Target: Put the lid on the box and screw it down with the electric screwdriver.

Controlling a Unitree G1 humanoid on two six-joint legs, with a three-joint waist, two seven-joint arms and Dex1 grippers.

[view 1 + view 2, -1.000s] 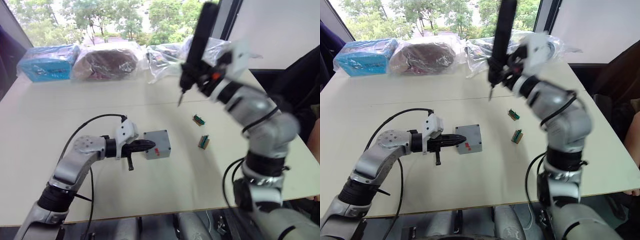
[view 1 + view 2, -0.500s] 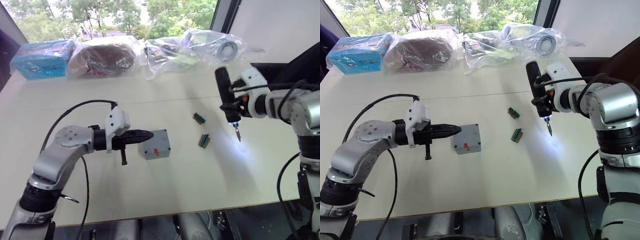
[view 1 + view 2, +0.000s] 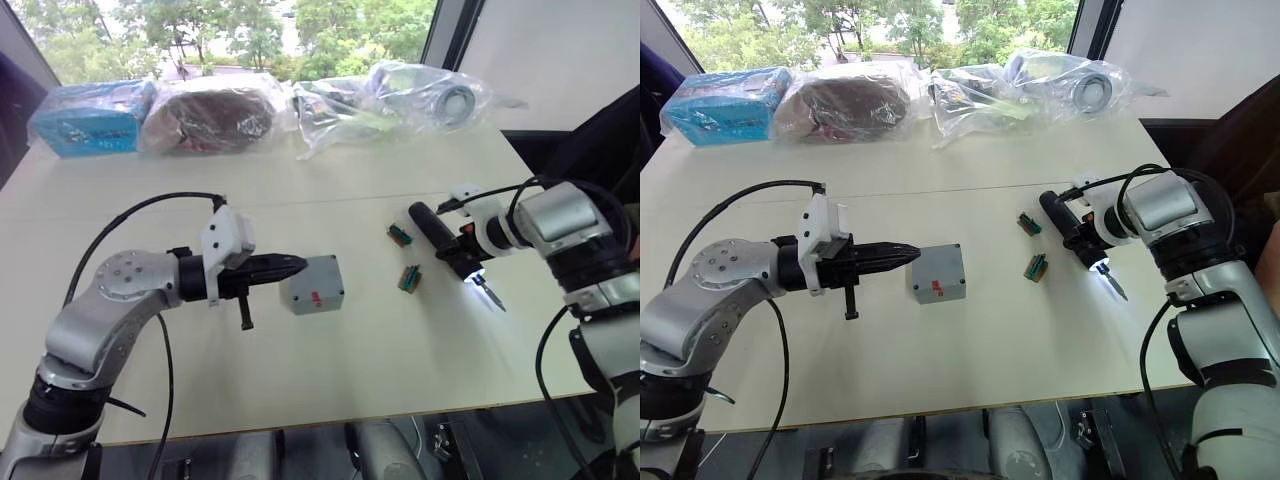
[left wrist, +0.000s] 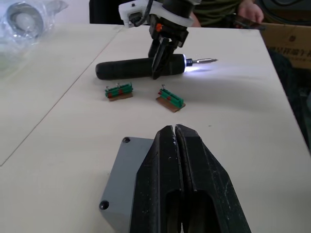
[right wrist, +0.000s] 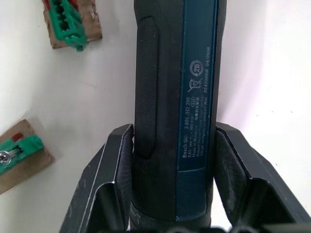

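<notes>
The grey box (image 3: 312, 286) stands in the middle of the table with a red mark on its near side. The lid (image 4: 125, 167) lies flat on top of it, with dark screw spots at its corners. My left gripper (image 3: 298, 265) is shut and empty, its tips at the box's left top edge. To the right, my right gripper (image 3: 462, 252) is shut on the electric screwdriver (image 3: 432, 228). The black tool lies nearly flat at the table surface, its bit (image 3: 494, 297) pointing toward the near right. A light glows at its tip. In the right wrist view the fingers (image 5: 114, 170) clamp the screwdriver (image 5: 180, 97) from both sides.
Two small green-brown pieces (image 3: 399, 236) (image 3: 408, 279) lie between the box and the screwdriver. Plastic-wrapped bundles (image 3: 215, 115) and a blue pack (image 3: 88, 118) line the table's far edge. A person's hand (image 4: 249, 8) shows beyond the table's right side.
My right arm has swung the screwdriver down from upright above the table to lying low at the right. My left gripper stays shut at the box.
</notes>
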